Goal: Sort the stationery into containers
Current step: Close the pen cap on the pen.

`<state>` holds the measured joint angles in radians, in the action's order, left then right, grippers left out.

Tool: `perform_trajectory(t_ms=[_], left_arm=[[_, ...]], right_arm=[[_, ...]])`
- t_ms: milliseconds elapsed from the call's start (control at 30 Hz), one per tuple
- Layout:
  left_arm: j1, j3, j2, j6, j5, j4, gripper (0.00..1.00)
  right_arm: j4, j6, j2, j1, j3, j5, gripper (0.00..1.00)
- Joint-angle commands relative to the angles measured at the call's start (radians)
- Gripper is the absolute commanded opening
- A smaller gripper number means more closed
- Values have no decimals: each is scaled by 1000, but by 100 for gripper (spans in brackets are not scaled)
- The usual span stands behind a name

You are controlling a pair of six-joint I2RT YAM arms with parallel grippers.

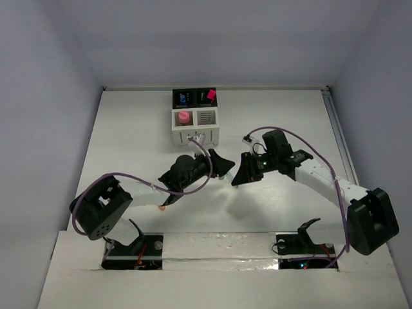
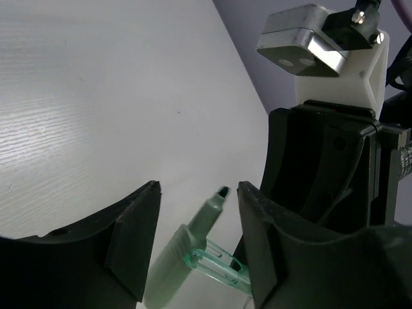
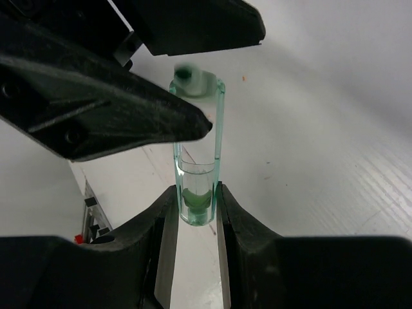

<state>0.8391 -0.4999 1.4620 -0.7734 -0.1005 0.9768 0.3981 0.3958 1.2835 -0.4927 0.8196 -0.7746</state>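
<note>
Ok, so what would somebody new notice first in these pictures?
Centre stage, the right gripper pinches a green pen by its clear end, while the left gripper, open, straddles it from the side. Near the back edge of the table stands the block of four cups, a pink cap poking from the front left white one.

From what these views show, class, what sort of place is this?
Probably a robotics test cell: a white table boxed in by plain wall panels, a left arm and a right arm mounted at its near edge, a four-cup organiser.
</note>
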Motion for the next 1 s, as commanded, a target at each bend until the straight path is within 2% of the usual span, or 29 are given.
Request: perform_trajectory(t_ms=[0,33,133,233,367,500,700,967], left_arm=[[3,-25,-58,40,-32,66,48],[3,-16,-77,48,-13,44,55],[3,17,-164,85,68,-21,65],[3,50,-270,115,157,-90,71],[3,128,-428,135,235,-150,67],[3,196,-499,148,231,-170,61],[12,262,-486,186,141,-79,57],[43,247,-456,249,151,17,54]], right_arm=[[-71,20,-21,-7,6,-14,0],[-77,29,-24,-7,7,0,0],[-102,77,-46,-7,15,41,0],[-114,109,-47,-7,35,83,0],[-116,124,-35,-7,72,106,0],[-116,141,-26,-7,107,95,0],[-107,195,-35,-7,160,57,0],[-99,233,-42,-7,196,-18,0]])
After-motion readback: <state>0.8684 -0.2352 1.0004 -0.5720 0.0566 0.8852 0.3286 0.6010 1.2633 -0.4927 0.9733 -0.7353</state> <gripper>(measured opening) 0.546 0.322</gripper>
